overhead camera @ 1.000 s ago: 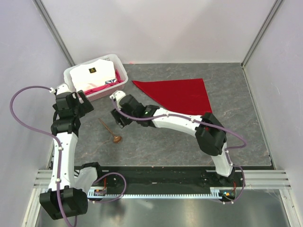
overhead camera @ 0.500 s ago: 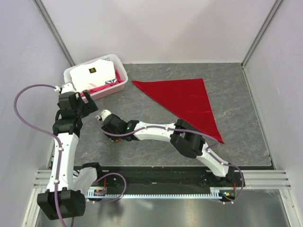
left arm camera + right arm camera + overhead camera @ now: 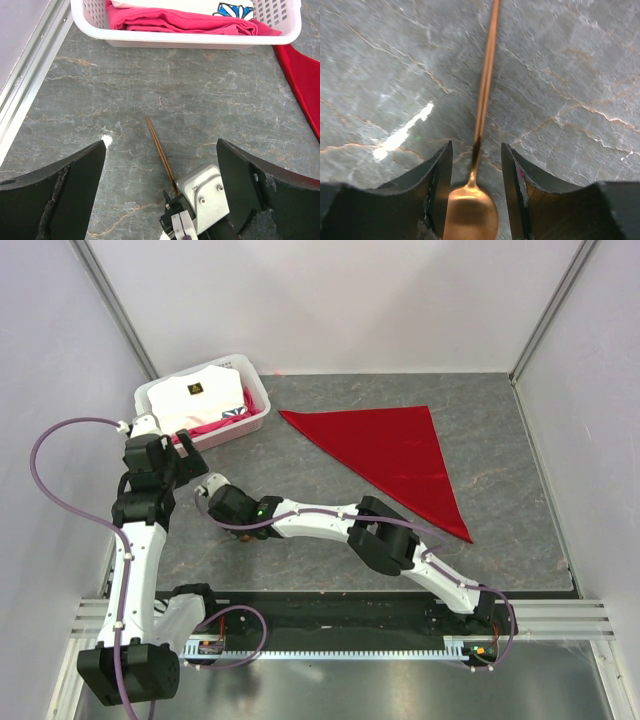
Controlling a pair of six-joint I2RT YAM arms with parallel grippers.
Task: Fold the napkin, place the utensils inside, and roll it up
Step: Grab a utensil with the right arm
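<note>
The right gripper (image 3: 476, 147) had its jaws partway apart and set down astride the spoon (image 3: 481, 115), one dark finger (image 3: 437, 190) on each side of the neck where the thin handle met the round bowl. Its own wrist camera showed bare table on both sides of the handle; whether the fingers touched the wider bowl could not be told. The overhead view hid all of this, since the black gripper body covered the spoon almost entirely (only a brown trace peeked out beneath it).

The left wrist camera gave what the other two did not: the free end of the handle lying flat on the grey marbled table (image 3: 225, 100), slanting toward the far left, with the right gripper's white plate sitting over its near end. That same view framed the left gripper (image 3: 161, 144), its jaws spread wide and holding nothing, hanging above the table just left of the right gripper.

Farther out, a white basket (image 3: 150, 400) stood at the far left, holding folded pink cloth (image 3: 175, 22) and white patterned fabric (image 3: 200, 390). The red napkin (image 3: 385, 445) lay flat as a triangle toward the far right, well apart from the spoon; the left wrist view caught only its red corner at the right edge.
</note>
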